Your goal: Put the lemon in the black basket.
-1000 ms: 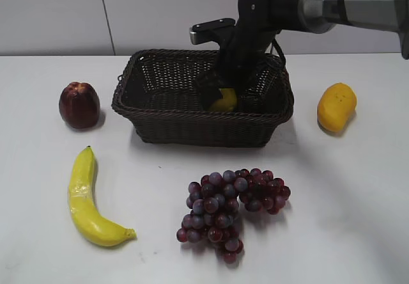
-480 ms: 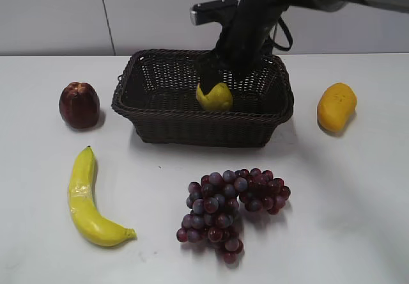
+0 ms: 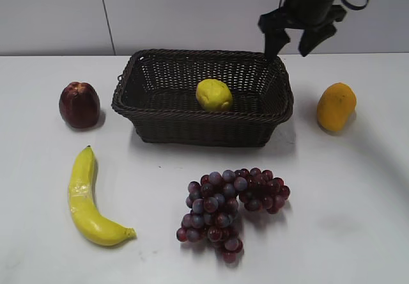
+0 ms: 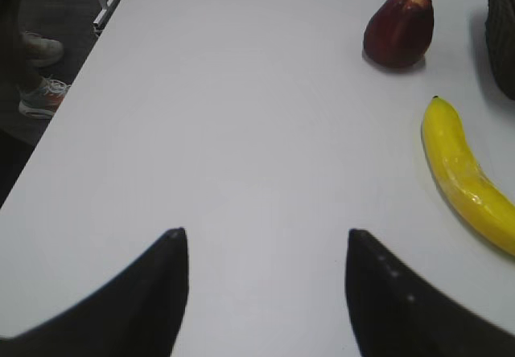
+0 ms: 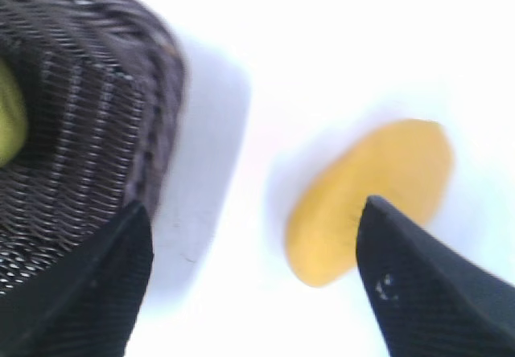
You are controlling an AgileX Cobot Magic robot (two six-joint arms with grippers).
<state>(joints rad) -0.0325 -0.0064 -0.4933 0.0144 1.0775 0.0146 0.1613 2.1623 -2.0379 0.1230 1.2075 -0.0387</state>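
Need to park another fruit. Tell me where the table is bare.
Bare: the front right corner, right of the grapes and below the mango; also the left edge beyond the banana and red fruit. Crowded: between the black basket and the grapes.

Right arm cut off by top edge of exterior view. Right wrist view blurred; lemon (image 5: pixel 6 114) a sliver at left edge, black basket (image 5: pixel 88 124) cropped. Left wrist view: banana (image 4: pixel 468 178) and basket cropped at right edge.
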